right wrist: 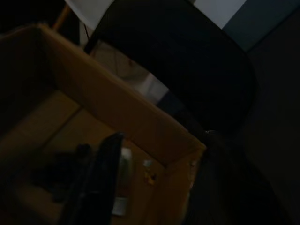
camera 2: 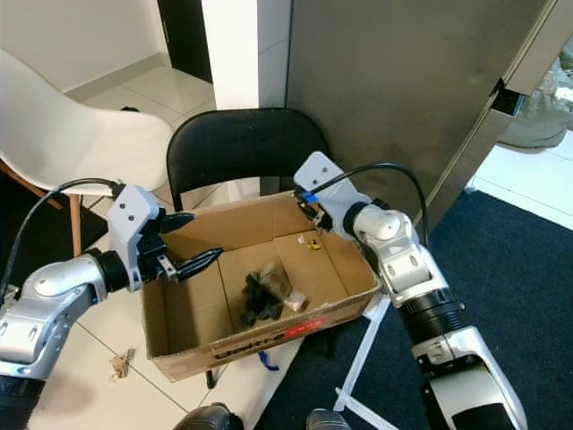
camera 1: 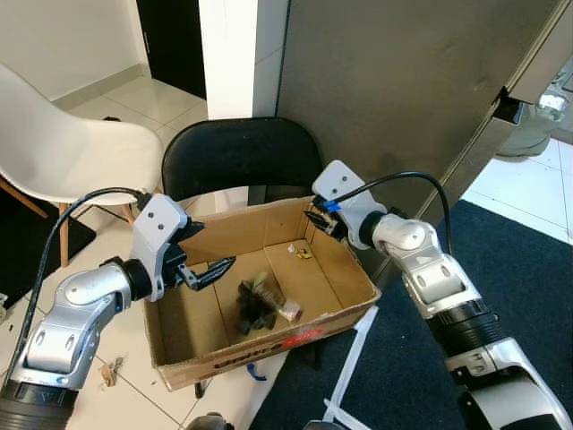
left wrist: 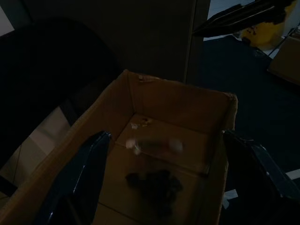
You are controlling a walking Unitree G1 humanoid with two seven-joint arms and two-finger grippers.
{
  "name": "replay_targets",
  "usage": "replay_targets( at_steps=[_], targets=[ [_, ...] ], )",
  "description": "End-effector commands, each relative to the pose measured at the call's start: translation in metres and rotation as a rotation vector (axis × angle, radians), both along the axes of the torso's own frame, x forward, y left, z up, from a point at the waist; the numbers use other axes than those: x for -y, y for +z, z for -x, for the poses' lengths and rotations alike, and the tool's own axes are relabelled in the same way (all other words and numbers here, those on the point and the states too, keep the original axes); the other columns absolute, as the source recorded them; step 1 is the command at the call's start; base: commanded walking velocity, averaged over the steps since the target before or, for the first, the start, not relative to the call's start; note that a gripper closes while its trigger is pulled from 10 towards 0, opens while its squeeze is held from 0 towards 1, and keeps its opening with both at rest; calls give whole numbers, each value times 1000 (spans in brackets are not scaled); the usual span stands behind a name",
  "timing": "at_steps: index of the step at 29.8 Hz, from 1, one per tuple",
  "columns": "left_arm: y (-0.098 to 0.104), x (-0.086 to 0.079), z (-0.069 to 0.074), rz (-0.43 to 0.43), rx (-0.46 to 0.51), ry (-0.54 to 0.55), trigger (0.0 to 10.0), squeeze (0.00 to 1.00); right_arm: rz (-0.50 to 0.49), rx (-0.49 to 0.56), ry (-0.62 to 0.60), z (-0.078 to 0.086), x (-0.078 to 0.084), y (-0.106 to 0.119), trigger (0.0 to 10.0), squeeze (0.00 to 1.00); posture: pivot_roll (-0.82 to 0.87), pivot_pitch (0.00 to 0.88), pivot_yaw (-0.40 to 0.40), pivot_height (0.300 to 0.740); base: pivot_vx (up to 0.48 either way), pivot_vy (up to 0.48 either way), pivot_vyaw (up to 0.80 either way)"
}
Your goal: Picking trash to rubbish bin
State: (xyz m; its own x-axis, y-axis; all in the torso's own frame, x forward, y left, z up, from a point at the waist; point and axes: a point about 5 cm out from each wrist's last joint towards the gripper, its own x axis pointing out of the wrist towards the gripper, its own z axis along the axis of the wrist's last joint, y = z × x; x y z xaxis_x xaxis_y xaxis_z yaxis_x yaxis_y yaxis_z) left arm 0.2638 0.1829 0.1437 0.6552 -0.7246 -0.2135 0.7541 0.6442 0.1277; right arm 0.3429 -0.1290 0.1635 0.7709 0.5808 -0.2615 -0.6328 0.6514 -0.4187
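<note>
Brown cardboard forms the open box (camera 1: 354,278) that serves as the bin, set on a black chair (camera 1: 237,152) at the centre of the head views. A dark crumpled clump of trash (camera 1: 255,303) is seen on the box floor, with a longish pale-ended piece of trash just to the right of it, and a small yellowish scrap (camera 1: 304,253) lies well apart near the far wall at 1 o'clock. The left gripper (camera 1: 208,258) is held over the box's 9 o'clock rim, its two black fingers (left wrist: 82,180) spread apart with nothing between them. The right gripper (camera 1: 320,222) is poised at the far corner of the box at 1 o'clock; whether its fingers are parted cannot be told. A white chair (camera 1: 63,148) stands at 10 o'clock, and a dark rug (camera 1: 528,269) lies at 3 o'clock.
</note>
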Motion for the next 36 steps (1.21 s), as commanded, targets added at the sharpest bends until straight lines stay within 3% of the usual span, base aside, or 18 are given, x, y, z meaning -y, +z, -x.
replay_targets(
  at_steps=[1,2,3,4,6,7,10,14,22,36],
  targets=[
    [-1,1,3,-26,-10,-15,10000,0,-53,-17,2,0,6,6,10000,1000,7,0,-64,740,0,0,0],
    [0,2,2,-14,-2,-5,10000,0,-123,-40,40,3,8,9,10000,0,2,0,-61,740,0,0,0],
    [1,3,-1,-5,12,8,10000,0,-208,-69,79,7,11,12,10000,0,2,0,-61,740,0,0,0],
    [1,3,-1,-5,12,8,10000,0,-208,-69,79,7,11,12,10000,0,2,0,-61,740,0,0,0],
    [4,8,-7,35,50,41,10000,0,-360,-100,114,12,21,17,10000,0,-4,0,-60,740,0,0,0],
    [4,8,-7,35,50,41,10000,0,-360,-100,114,12,21,17,10000,0,-4,0,-60,740,0,0,0],
    [9,25,-18,135,97,72,10000,0,-502,-108,78,15,32,15,10000,0,-15,0,-55,740,0,0,0],
    [16,43,-29,222,157,114,10000,0,-592,-105,77,20,27,12,10000,0,-22,0,-49,740,0,0,0],
    [17,59,-43,301,192,221,10000,0,-685,-118,29,16,17,7,10000,0,-15,0,-46,740,0,0,0],
    [9,68,-53,333,174,280,10000,0,-648,-124,45,20,5,-1,10000,0,-18,0,-40,740,0,0,0]
  ],
)
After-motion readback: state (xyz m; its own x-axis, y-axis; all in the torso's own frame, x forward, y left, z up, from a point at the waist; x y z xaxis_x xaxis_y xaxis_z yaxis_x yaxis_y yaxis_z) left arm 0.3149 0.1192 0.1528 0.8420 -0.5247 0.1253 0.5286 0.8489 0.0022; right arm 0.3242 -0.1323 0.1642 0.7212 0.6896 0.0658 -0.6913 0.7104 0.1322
